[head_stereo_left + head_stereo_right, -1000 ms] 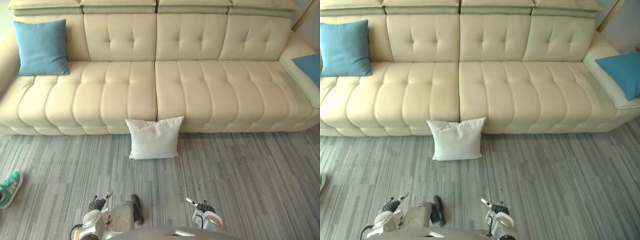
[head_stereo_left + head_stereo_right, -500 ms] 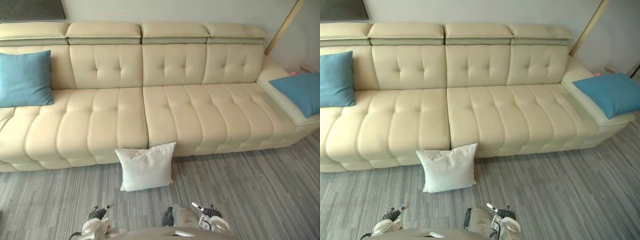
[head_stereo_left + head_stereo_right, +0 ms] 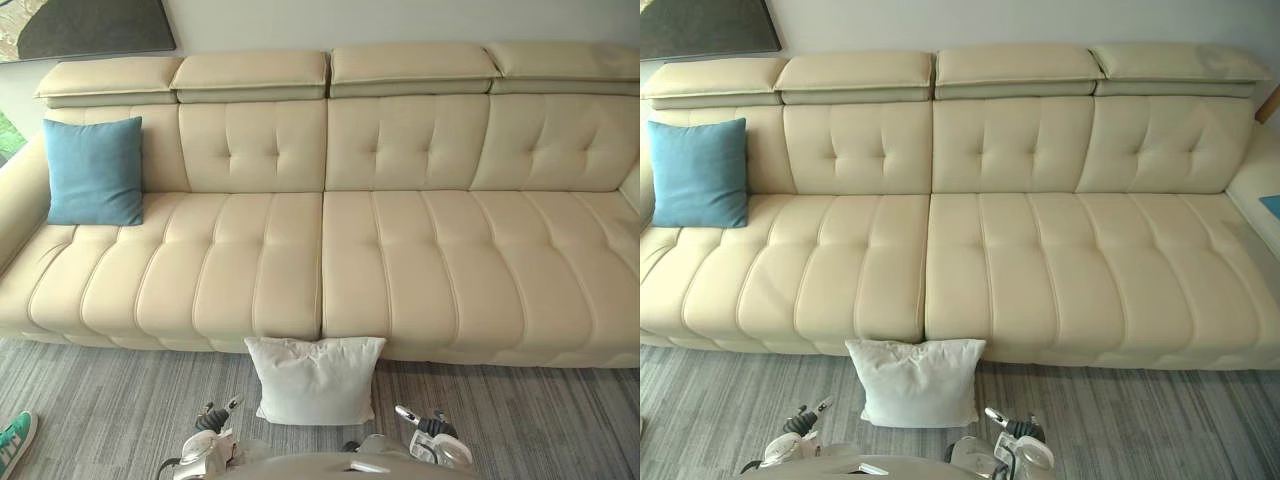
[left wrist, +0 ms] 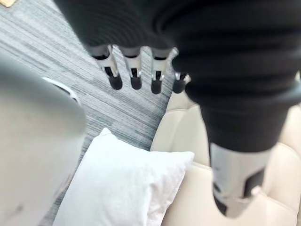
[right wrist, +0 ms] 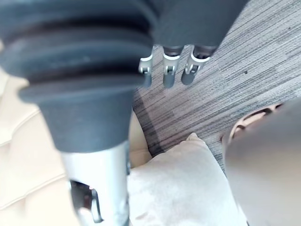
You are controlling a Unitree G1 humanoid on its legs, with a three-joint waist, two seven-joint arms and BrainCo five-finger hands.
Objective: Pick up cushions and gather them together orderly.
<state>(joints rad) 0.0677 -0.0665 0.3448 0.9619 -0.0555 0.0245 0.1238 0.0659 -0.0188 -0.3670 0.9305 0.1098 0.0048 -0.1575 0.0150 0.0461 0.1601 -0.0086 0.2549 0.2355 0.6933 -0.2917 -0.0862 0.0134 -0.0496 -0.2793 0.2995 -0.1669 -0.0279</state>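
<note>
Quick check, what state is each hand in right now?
Left hand: open, fingers straight, holding nothing.
Right hand: open, fingers relaxed, holding nothing.

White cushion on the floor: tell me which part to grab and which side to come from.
Grip the white cushion by both side edges near the top corners, from the front. It stands upright against the sofa base: back blocked, sides and top free. The open left hand and right hand could probably take one side each.
</note>
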